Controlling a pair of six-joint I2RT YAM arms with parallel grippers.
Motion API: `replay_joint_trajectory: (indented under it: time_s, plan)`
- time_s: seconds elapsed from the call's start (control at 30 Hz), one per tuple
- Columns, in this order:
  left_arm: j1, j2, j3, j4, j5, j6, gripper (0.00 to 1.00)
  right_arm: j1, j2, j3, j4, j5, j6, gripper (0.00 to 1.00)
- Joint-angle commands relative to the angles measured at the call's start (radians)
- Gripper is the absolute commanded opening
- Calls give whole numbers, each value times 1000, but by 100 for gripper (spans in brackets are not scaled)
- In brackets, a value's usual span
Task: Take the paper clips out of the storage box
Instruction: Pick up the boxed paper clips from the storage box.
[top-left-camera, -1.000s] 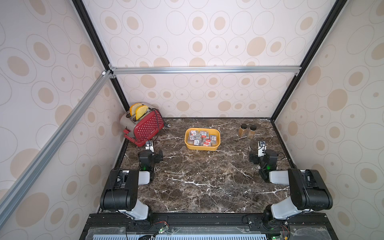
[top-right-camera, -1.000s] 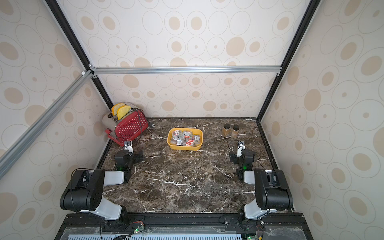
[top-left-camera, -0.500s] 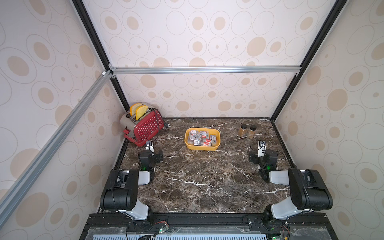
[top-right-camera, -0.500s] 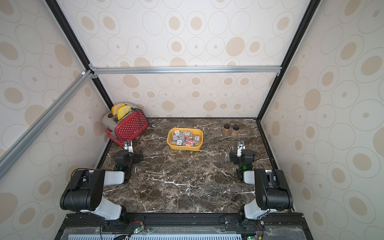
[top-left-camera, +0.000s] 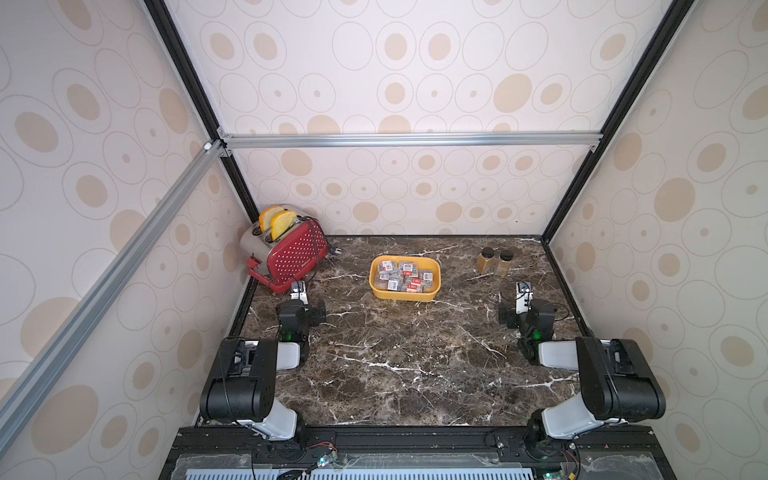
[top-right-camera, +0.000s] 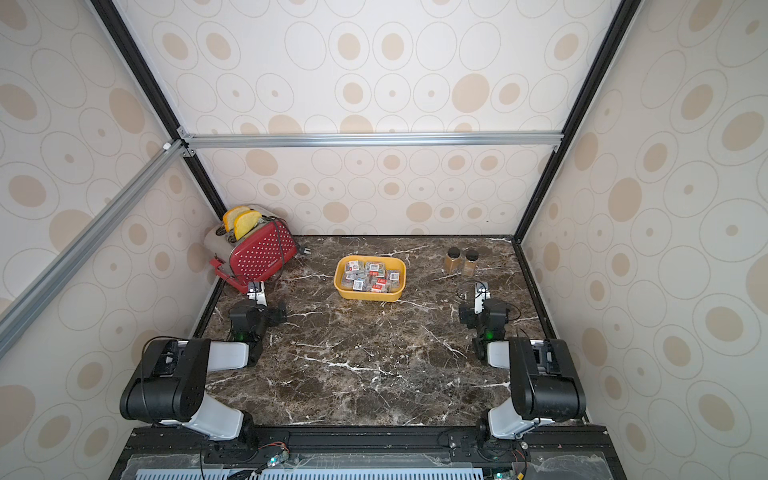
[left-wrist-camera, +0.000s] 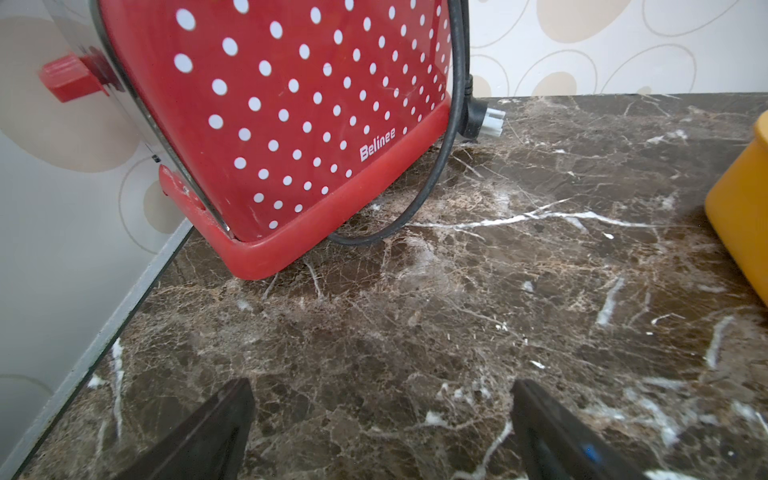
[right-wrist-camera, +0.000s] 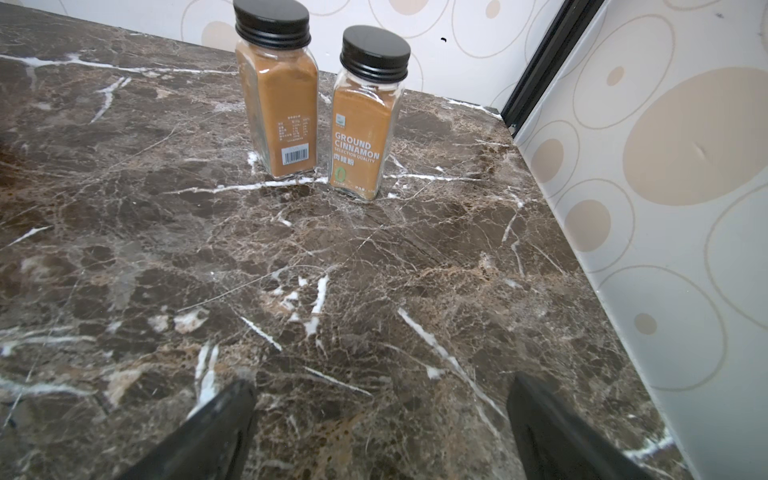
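Observation:
The yellow storage box (top-left-camera: 404, 296) (top-right-camera: 369, 296) sits at the back middle of the marble table, and one corner of it (left-wrist-camera: 744, 216) shows in the left wrist view. Several clear paper clip boxes (top-left-camera: 405, 275) (top-right-camera: 372, 276) with white-and-red labels lie inside it. My left gripper (top-left-camera: 297, 289) (left-wrist-camera: 382, 399) rests low by the table's left edge, open over bare marble. My right gripper (top-left-camera: 523, 293) (right-wrist-camera: 380, 399) rests low near the right edge, open, with nothing between its fingers. Both are well short of the box.
A red dotted toaster (top-left-camera: 286, 251) (left-wrist-camera: 291, 124) with two bread slices stands in the back left corner, its black cord (left-wrist-camera: 436, 166) trailing on the table. Two brown black-capped spice jars (top-left-camera: 494, 262) (right-wrist-camera: 316, 104) stand at the back right. Walls enclose three sides.

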Motion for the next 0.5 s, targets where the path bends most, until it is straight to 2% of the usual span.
replay_joint_trajectory:
  time_s: [0.0, 0.07, 0.2, 0.33, 0.37, 0.47]
  plan:
    - [5, 0, 22, 27, -17, 13, 99, -8, -34, 54, -81, 51, 29, 100]
    - [4, -15, 27, 15, -56, -6, 99, -11, -73, 112, -228, 43, 25, 100]
    - [4, -102, 91, -165, -46, 1, 99, -12, -156, 110, -297, 78, 46, 100]
    - [4, -174, 165, -318, -47, -6, 99, -11, -215, 225, -606, 193, 273, 100]
    - [5, -192, 182, -343, -39, -8, 99, -12, -226, 261, -698, 192, 339, 100]
    - [2, -227, 257, -459, -19, -22, 99, -13, -249, 313, -791, 76, 381, 100]
